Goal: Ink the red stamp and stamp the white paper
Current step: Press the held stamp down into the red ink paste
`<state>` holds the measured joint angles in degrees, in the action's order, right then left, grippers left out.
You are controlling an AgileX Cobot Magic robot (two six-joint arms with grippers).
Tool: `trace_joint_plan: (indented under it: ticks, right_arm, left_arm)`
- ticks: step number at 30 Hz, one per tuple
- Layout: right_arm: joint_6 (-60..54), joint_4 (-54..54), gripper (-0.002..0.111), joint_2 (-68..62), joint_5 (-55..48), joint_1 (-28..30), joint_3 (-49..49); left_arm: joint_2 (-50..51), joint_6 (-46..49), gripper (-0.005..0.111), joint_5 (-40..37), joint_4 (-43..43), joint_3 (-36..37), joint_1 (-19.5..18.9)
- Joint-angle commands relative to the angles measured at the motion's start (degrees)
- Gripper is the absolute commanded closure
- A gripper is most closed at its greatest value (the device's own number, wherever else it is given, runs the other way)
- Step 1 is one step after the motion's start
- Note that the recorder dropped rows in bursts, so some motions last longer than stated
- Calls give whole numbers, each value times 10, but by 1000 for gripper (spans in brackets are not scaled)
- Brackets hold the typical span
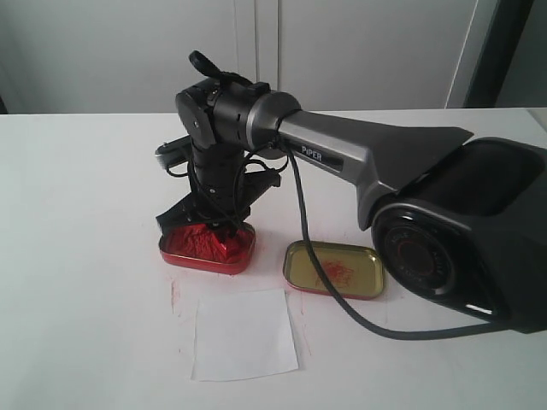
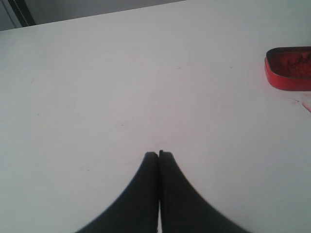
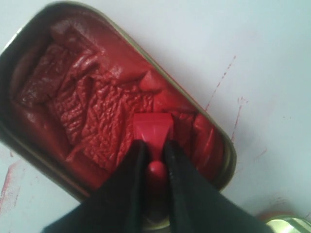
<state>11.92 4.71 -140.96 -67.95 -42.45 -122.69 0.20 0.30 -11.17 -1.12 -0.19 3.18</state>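
The right pincer (image 3: 153,145), jaws pinched on its knob, holds the red stamp (image 3: 152,127) down in the ink tin (image 1: 205,261), left of centre in the exterior view, evidently to load paste. The white paper (image 1: 244,333) lies unmarked just below, lower centre.

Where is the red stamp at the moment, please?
Held by the right gripper, the stamp sits in the ink tin, left of centre in the exterior view, beyond the paper.
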Motion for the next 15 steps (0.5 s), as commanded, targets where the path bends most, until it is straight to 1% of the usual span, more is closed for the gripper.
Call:
trace_joint_plan:
  ticks: [1, 15]
  right_arm:
    - [11, 2, 108, -44, -20, 1, 21]
    - [29, 2, 108, 5, -10, 1, 21]
  left_arm:
    - [-2, 2, 107, 4, 2, 2, 0]
    - [-2, 2, 107, 4, 2, 2, 0]
